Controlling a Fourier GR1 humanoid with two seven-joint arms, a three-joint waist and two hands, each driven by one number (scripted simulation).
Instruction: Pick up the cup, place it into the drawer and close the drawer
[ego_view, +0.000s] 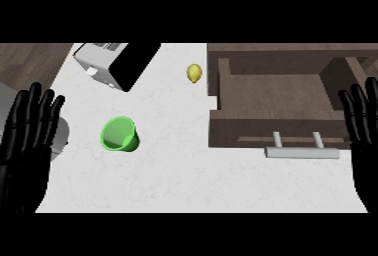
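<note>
Green cup (119, 134) near counter's left edge, upright, mouth up, nearer than right hand (362, 120); both open, holding nothing; drawer (275, 102) open

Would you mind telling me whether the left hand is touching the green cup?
Apart. The head view shows bare white counter between the left hand, open at the left edge, and the cup standing upright.

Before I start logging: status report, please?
Left hand and right hand open, resting at edges. Cup on counter, untouched. Drawer open. Nothing blocking.
</note>
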